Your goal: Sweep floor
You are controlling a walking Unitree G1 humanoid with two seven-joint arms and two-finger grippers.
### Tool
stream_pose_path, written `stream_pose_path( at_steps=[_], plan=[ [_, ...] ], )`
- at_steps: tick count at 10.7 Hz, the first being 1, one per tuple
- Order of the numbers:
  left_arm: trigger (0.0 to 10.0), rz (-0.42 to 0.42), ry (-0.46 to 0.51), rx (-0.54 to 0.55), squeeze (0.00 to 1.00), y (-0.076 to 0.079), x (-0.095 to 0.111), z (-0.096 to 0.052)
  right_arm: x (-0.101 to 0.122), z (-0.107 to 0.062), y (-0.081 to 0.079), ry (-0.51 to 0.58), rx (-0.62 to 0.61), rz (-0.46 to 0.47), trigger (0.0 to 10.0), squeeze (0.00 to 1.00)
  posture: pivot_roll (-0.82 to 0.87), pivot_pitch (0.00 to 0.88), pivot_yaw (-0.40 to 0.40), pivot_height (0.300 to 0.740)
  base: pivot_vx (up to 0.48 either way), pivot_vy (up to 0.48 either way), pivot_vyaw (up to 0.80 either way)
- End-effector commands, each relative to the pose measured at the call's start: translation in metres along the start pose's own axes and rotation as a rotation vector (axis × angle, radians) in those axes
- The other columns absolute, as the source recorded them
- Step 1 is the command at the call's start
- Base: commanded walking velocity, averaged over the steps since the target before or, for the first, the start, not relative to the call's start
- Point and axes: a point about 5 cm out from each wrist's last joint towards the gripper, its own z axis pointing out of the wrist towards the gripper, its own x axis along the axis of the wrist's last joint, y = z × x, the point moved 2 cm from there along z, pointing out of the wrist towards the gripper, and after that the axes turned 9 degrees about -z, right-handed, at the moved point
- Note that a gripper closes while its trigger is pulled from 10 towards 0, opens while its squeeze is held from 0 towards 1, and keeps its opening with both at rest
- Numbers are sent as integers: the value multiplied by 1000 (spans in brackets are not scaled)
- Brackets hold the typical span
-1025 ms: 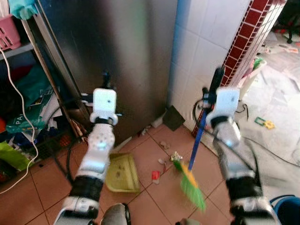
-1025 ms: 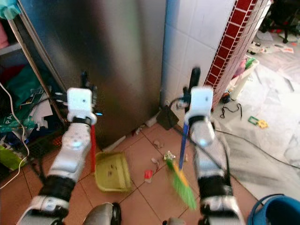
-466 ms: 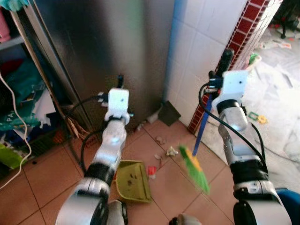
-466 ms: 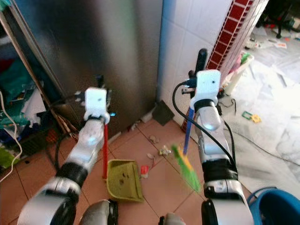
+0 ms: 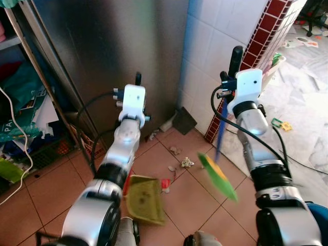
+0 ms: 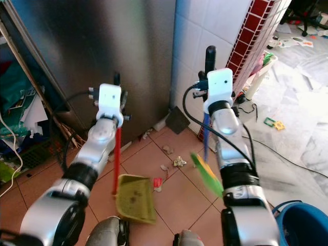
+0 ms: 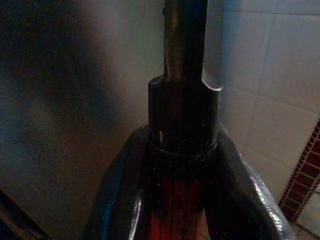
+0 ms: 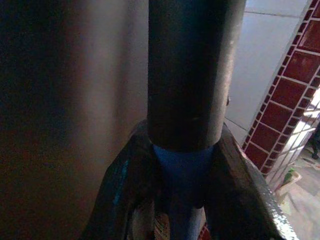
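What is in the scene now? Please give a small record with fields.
left end effector: shut on dustpan handle
right end effector: shut on broom handle
dustpan: yellow-green, low over the tiles
broom: green bristles, blurred
debris: small scraps on the tiles between dustpan and broom
bucket: blue, at the robot's right

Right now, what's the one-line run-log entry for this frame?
left gripper: shut on dustpan handle | right gripper: shut on broom handle | debris: on tiles between dustpan and broom, unswept
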Motion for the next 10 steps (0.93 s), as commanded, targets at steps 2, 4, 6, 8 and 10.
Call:
stream_pose_path(
  at_steps=[2, 4, 6, 8, 10],
  plan=[
    [10000, -2, -50, 30, 0, 5, -22, -7, -1, -8, 6, 9, -73, 19, 10000, 0, -104, 120, -18, 740, 0, 0, 0],
    [10000, 26, -86, 52, 0, -2, -37, -14, -8, -15, 7, -15, -109, 35, 10000, 0, -114, 122, -20, 740, 0, 0, 0],
    [10000, 65, -73, 105, 0, -15, -44, -18, -16, -21, 6, -49, -124, 63, 10000, 0, -119, 118, -23, 740, 0, 0, 0],
    [10000, 119, -27, 156, 0, -24, -43, -21, -18, -23, 0, -56, -83, 85, 10000, 0, -128, 115, -28, 740, 0, 0, 0],
    [10000, 1, 109, 122, 0, -11, -19, -16, -19, -24, 2, -65, -79, 77, 10000, 0, -131, 107, -39, 740, 0, 0, 0]
  ],
)
